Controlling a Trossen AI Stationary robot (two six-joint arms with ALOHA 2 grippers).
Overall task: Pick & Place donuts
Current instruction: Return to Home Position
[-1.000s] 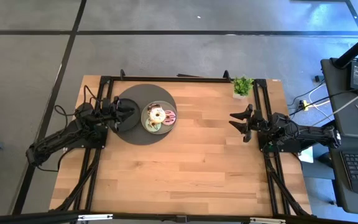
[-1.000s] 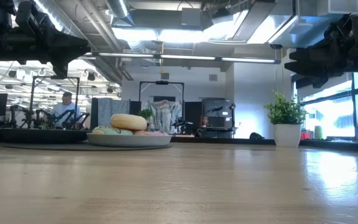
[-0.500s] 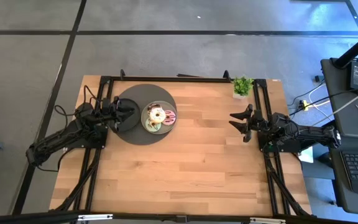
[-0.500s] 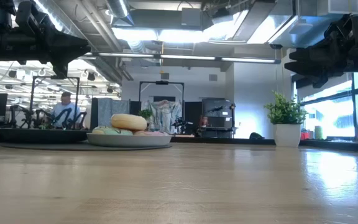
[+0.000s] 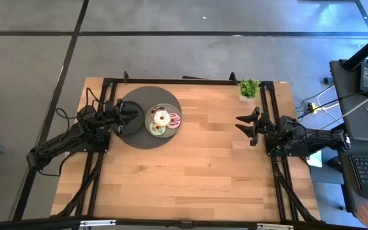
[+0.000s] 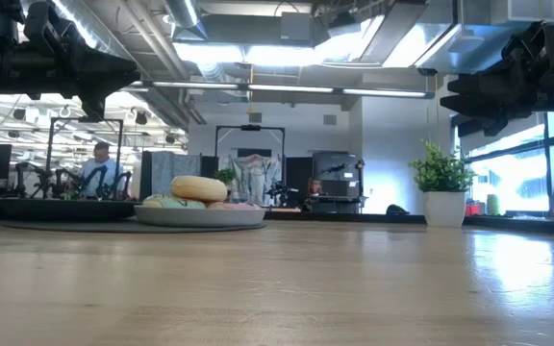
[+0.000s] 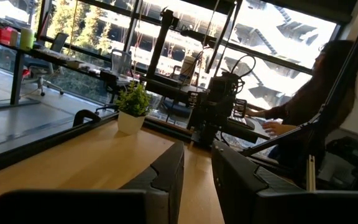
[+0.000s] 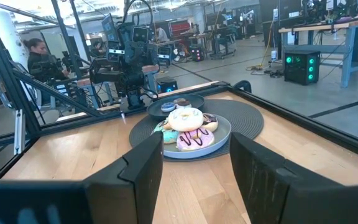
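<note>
Several donuts lie piled on a grey round plate. That plate sits on the large dark disc at the table's far left. A cream-white donut tops the pile, resting on a pink one and a green one. Tinier donuts lie on a small dark dish left of the plate. My left gripper hovers above the disc's left part, its fingers a narrow gap apart. My right gripper waits open in the air near the table's right edge, pointing at the plate.
A small potted plant stands at the far right corner. Bare wood stretches between the plate and the right gripper and over the whole near half. Dark frame rails run along both sides. People sit at desks beyond the table.
Both arms and the donuts have kept still. A person's hand has come into the high view's lower right corner, off the table.
</note>
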